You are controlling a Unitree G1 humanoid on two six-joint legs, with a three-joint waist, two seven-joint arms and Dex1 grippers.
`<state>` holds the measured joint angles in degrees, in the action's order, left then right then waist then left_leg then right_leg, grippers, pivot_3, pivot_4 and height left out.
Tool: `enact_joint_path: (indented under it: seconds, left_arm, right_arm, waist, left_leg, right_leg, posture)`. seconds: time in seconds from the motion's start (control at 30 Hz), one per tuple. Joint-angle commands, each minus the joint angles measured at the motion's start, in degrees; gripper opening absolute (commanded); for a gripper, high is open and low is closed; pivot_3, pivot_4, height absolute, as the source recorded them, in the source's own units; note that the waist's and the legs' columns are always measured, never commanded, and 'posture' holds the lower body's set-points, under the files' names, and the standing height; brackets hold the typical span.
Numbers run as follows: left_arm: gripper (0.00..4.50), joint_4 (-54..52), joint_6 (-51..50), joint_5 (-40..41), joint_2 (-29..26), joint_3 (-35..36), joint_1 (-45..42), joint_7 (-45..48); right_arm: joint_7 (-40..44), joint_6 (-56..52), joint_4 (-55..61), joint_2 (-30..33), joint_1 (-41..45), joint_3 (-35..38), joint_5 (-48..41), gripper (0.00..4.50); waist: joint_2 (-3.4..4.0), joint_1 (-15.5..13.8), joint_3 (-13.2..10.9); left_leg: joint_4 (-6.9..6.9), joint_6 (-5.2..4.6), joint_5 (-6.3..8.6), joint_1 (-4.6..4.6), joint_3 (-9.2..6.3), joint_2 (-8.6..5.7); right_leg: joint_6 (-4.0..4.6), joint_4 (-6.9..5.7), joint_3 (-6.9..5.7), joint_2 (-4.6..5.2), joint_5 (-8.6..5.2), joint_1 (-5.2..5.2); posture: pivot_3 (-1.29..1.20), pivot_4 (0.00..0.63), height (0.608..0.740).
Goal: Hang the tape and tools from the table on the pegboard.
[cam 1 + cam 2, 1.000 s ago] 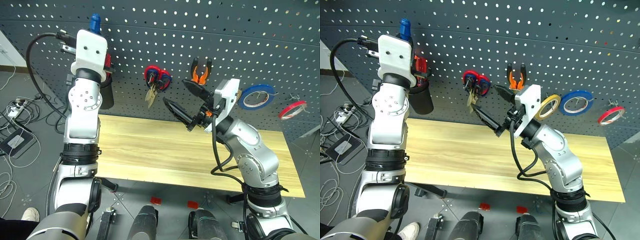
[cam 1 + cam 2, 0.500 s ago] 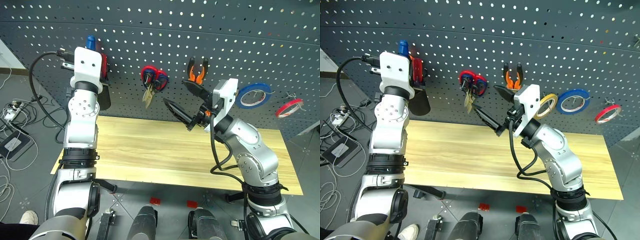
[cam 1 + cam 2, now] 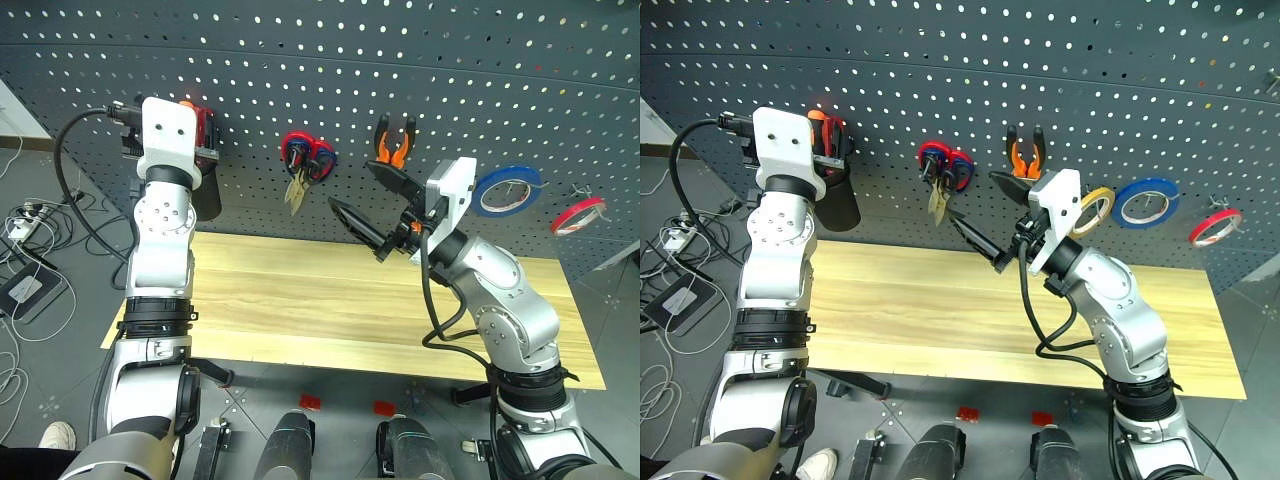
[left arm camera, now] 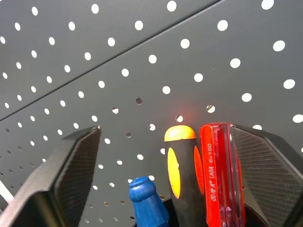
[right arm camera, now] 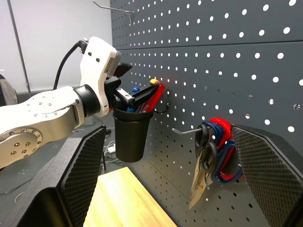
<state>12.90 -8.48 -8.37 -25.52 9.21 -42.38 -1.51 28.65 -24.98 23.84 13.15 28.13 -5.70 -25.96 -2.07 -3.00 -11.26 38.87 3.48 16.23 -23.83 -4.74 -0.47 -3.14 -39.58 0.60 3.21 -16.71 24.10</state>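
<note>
My left hand (image 4: 161,179) stands released, fingers spread either side of the blue-handled screwdriver (image 4: 147,202), which sits in the black cup (image 5: 131,133) on the pegboard (image 3: 420,70) above the tabletop's (image 3: 300,300) left end, beside the orange screwdriver (image 4: 181,170) and red screwdriver (image 4: 221,170); I'd back straight off without brushing the handles; my right hand (image 3: 372,208) hangs released, empty, near the pliers (image 3: 396,142); blue tape (image 3: 510,190) already hung.

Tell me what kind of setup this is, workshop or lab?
Looks like a workshop-style test bench, probably in a lab. A dark grey pegboard holds scissors, pliers and tape rolls such as the blue tape over a wooden table; loose cables lie on the floor.
</note>
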Motion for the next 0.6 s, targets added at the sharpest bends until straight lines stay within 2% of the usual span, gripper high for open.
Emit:
enact_joint_path:
  seconds: [0.03, 0.33, 0.6]
  left_arm:
    - [4.48, -7.49, -3.42, 1.08, -0.23, 0.55, 1.99, 1.78]
    - [4.48, -27.53, -14.94, 2.28, 1.74, -2.83, 9.37, 6.64]
    - [4.48, -39.54, -22.53, 4.06, 9.95, -8.17, 20.89, 7.50]
  right_arm:
    - [-0.11, 0.32, 2.45, 0.94, -0.14, 1.19, -0.25, 4.50]
    - [-0.67, 0.49, 4.23, 6.19, -4.64, 4.64, 0.48, 4.50]
    - [-5.51, -1.15, 7.28, 9.71, -14.52, 7.52, 4.25, 4.50]
  waist:
    - [0.00, 0.11, 0.00]
    - [0.01, -0.07, 0.02]
    - [0.01, -0.07, 0.05]
  left_leg:
    - [0.00, 0.00, 0.00, 0.00, 0.00, 0.00]
    - [0.01, -0.01, 0.01, 0.00, 0.00, 0.00]
    - [0.01, -0.03, 0.02, 0.03, 0.12, 0.02]
  right_leg:
    - [0.00, 0.00, 0.00, 0.00, 0.00, 0.00]
    - [0.00, 0.02, 0.06, 0.01, 0.00, -0.03]
    - [0.00, 0.06, 0.22, 0.00, 0.00, -0.01]
  posture:
    - [0.17, 0.169, 0.740]
    - [0.17, 0.158, 0.740]
    - [0.13, 0.143, 0.740]
